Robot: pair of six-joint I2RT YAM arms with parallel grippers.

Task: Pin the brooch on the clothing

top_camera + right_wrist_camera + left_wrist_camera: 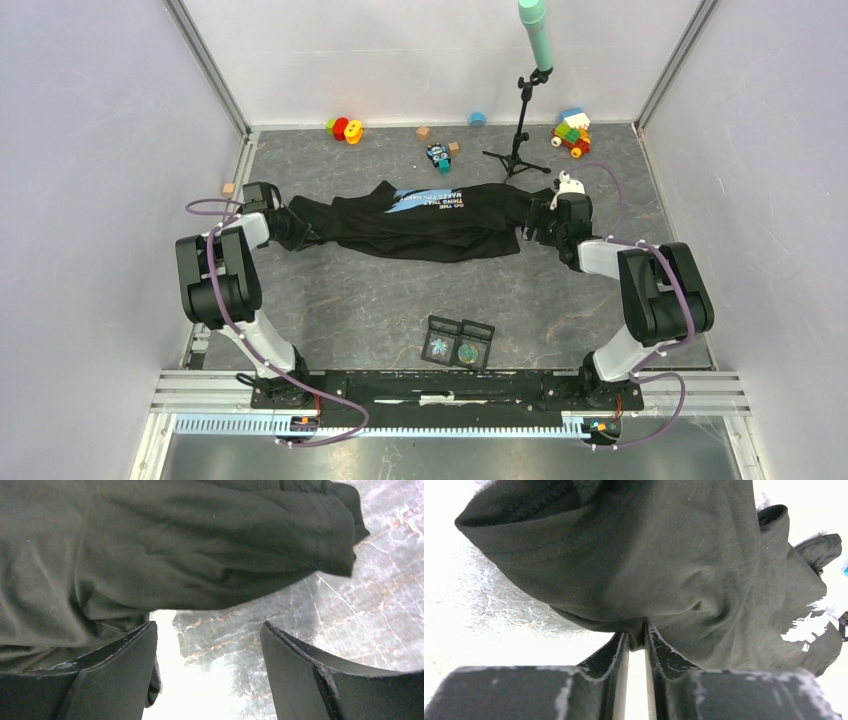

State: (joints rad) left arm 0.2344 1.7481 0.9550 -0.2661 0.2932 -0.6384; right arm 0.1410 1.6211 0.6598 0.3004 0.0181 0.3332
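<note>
The black T-shirt lies bunched across the middle of the table, its blue print and white lettering facing up. My left gripper is at the shirt's left end; in the left wrist view it is shut on a fold of the dark fabric. My right gripper is at the shirt's right end; in the right wrist view it is open with bare table between the fingers, and the fabric lies just past the tips and behind the left finger. Two brooches sit in small black boxes near the front.
A microphone on a black tripod stand stands just behind the shirt's right part. Toys lie along the back wall: red and yellow rings, a small robot figure, a block car. Walls close in both sides.
</note>
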